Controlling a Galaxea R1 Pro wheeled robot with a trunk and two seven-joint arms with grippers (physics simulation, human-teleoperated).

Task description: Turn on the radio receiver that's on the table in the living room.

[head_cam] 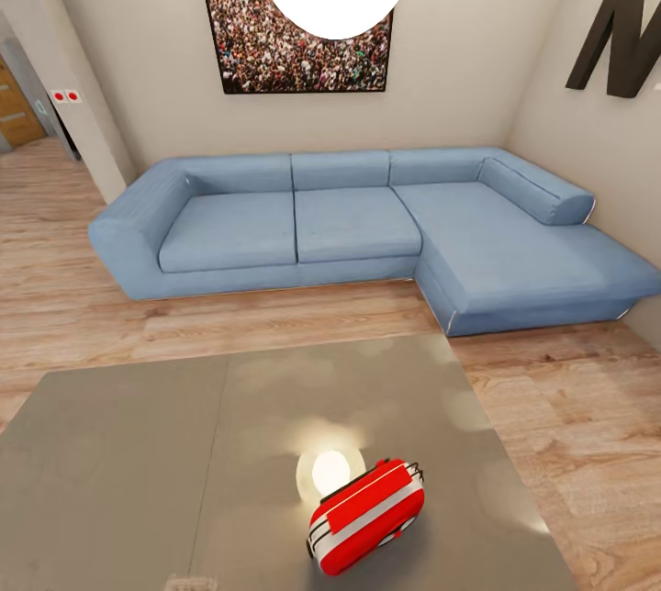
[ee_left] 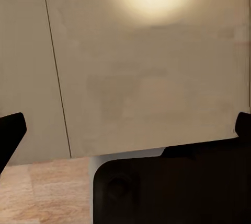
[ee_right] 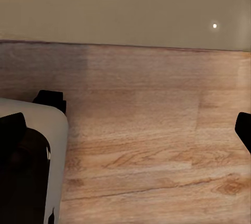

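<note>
Left gripper (ee_left: 125, 130), fingers spread wide, dark tips at opposite margins of the left wrist view, empty, poised over the glossy table (ee_left: 157, 78) near its edge, with wood floor (ee_left: 42, 192) beyond. Right gripper (ee_right: 125, 125), likewise wide and empty, over the plank floor, table edge just ahead. Radio receiver (head_cam: 367, 516) lying tilted on the table's near right portion in the head view, beside a lamp reflection (head_cam: 329, 472), dial partly hidden on its low side. Likely hazards: a push on the rounded red body sliding it toward the near or right table edge; a switch facing away, forcing a blind approach; an arm clipping the table rim on the way up. Ample open tabletop left of and behind the radio; blue sofa (head_cam: 367, 224) well apart across bare floor.
</note>
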